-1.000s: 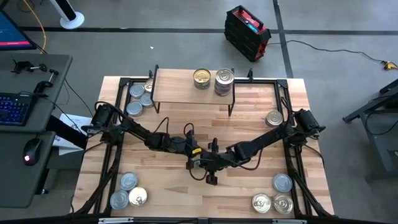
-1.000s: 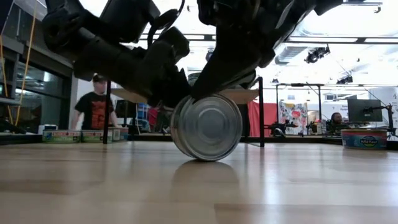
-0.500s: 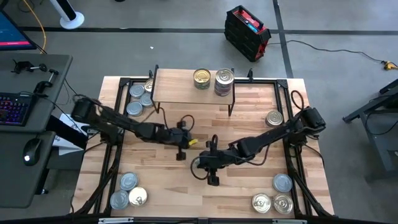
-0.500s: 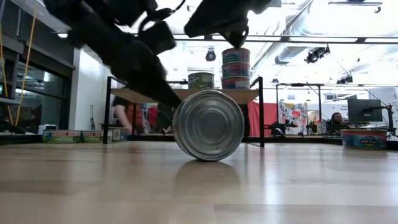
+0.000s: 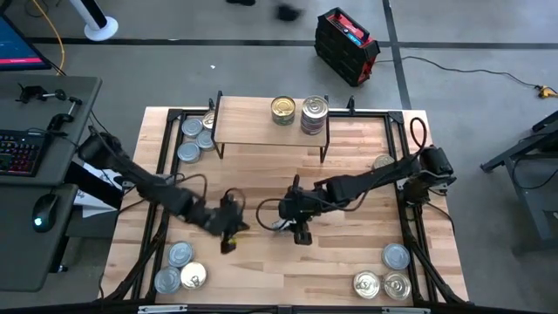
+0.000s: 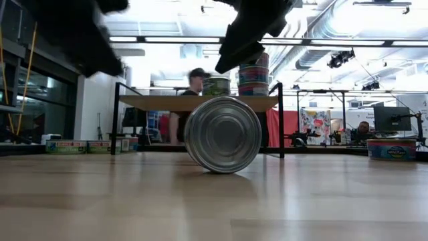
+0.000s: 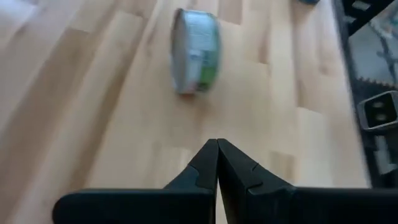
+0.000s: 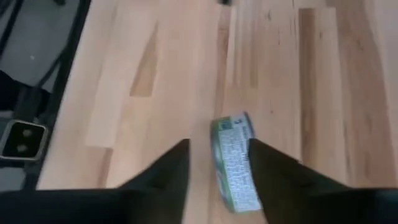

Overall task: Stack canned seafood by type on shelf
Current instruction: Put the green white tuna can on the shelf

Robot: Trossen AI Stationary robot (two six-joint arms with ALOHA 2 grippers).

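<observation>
A tin of canned seafood (image 6: pixel 223 134) stands on its rim on the table, one flat silver end facing the near edge. It shows with its green label in the left wrist view (image 7: pixel 194 42) and the right wrist view (image 8: pixel 235 163). My right gripper (image 5: pixel 301 234) hangs open just above it (image 8: pixel 219 144), one finger on each side, touching nothing. My left gripper (image 5: pixel 228 244) is shut (image 7: pixel 217 146) and empty, off to the tin's left. The shelf (image 5: pixel 261 126) at the far edge carries a gold-lidded tin (image 5: pixel 282 108) and a stack of tins (image 5: pixel 314 114).
Groups of tins lie at the far left (image 5: pixel 192 139), near left (image 5: pixel 179 266) and near right (image 5: pixel 384 277), and one lies at the right (image 5: pixel 384 164). A black frame edges the table. A person (image 6: pixel 194 100) stands in the room behind the shelf.
Both grippers were at the tin a second ago. My left gripper has drawn away toward the table's left and near edges. My right gripper has let go and risen above the tin, which has settled from a slight tilt and stands on its rim in place.
</observation>
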